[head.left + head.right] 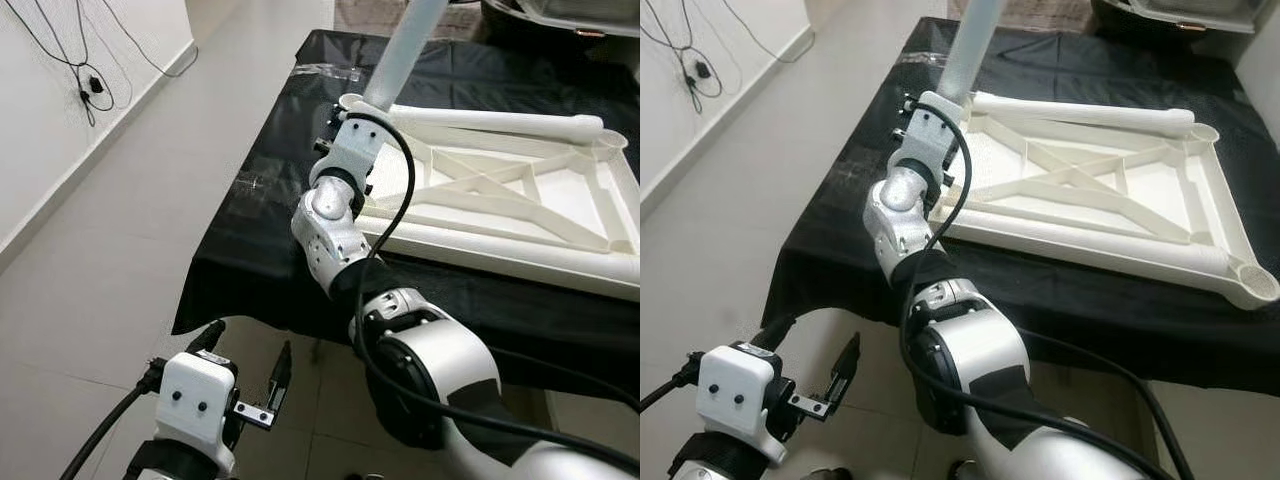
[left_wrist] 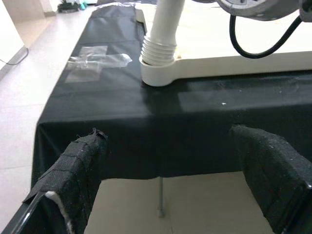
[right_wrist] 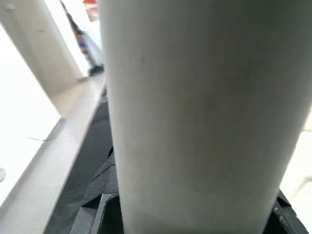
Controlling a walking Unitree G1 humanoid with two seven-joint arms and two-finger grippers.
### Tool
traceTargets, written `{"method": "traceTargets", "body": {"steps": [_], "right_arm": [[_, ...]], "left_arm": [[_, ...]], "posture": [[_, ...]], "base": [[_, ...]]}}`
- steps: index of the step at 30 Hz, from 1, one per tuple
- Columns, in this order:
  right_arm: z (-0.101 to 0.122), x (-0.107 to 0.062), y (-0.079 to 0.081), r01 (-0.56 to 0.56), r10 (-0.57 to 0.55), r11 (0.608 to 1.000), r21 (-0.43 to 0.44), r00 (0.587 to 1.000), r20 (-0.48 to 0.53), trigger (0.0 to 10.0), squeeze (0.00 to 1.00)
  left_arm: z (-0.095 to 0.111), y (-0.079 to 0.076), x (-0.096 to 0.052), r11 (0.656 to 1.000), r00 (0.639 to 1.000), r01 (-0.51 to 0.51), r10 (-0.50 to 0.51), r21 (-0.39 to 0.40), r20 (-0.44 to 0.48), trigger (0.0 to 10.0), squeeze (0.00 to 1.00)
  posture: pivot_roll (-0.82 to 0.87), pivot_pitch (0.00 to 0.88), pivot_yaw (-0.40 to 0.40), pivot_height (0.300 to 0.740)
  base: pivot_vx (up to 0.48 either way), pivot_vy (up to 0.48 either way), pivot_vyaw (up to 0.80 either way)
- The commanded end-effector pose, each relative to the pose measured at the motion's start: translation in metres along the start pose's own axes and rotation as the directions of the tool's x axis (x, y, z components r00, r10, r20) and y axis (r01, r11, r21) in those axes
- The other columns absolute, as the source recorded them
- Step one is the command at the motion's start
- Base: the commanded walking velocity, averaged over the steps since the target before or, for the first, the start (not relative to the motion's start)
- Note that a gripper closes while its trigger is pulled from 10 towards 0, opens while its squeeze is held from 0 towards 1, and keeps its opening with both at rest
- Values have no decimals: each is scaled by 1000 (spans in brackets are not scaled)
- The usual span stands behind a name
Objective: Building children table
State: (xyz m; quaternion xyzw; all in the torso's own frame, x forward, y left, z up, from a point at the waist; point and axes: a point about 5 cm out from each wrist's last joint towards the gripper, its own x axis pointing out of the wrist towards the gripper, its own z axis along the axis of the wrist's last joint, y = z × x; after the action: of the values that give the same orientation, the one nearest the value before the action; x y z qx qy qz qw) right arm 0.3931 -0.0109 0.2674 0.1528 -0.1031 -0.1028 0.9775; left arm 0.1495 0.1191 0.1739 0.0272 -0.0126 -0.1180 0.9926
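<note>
The tabletop (image 1: 1110,190) lies upside down on a black cloth (image 1: 1060,300), ribs showing, and the right gripper (image 1: 352,112) is at its near-left corner, jaws pinching the leg (image 1: 405,45) that stands upright in the corner socket (image 2: 158,73). The left wrist view shows thread still exposed above that socket, so I judge the leg not fully seated. Risks: turning with the leg tilted could cross the thread and jam it; a slip of the grip on the smooth plastic would stall the turning; and with nothing bracing the tabletop, torque could drag it across the cloth toward the edge. The left gripper (image 1: 250,385) hovers beyond the table edge, jaws spread and holding nothing, so it offers no steadying. Count: one tabletop; one leg upright; two more legs (image 1: 1080,112) lying flat against the frame, at the far side and near side; two patches of clear tape on the cloth.
</note>
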Motion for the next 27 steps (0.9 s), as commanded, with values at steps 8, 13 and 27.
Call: {"method": "traceTargets", "body": {"steps": [8, 13, 27], "right_arm": [[-55, -23, 9, -315, 305, 949, -6, 923, -234, 10000, 0], [-26, -15, 19, -390, 409, 906, 164, 906, -108, 10000, 0], [50, 4, 12, -589, 570, 722, 363, 804, 171, 10000, 0]], "left_arm": [[-2, 1, -1, 1000, 1000, -2, 3, 6, -7, 10000, 0], [-2, 1, 1, 1000, 1000, -4, 4, 4, 0, 10000, 0], [-4, 13, 28, 1000, 1000, 0, -1, 28, 23, 10000, 1000]], "posture": [[130, 252, -51, 740], [126, 231, -52, 740], [99, 122, -37, 740]], "base": [[0, 0, 0], [0, 0, 0], [0, 0, 0]]}}
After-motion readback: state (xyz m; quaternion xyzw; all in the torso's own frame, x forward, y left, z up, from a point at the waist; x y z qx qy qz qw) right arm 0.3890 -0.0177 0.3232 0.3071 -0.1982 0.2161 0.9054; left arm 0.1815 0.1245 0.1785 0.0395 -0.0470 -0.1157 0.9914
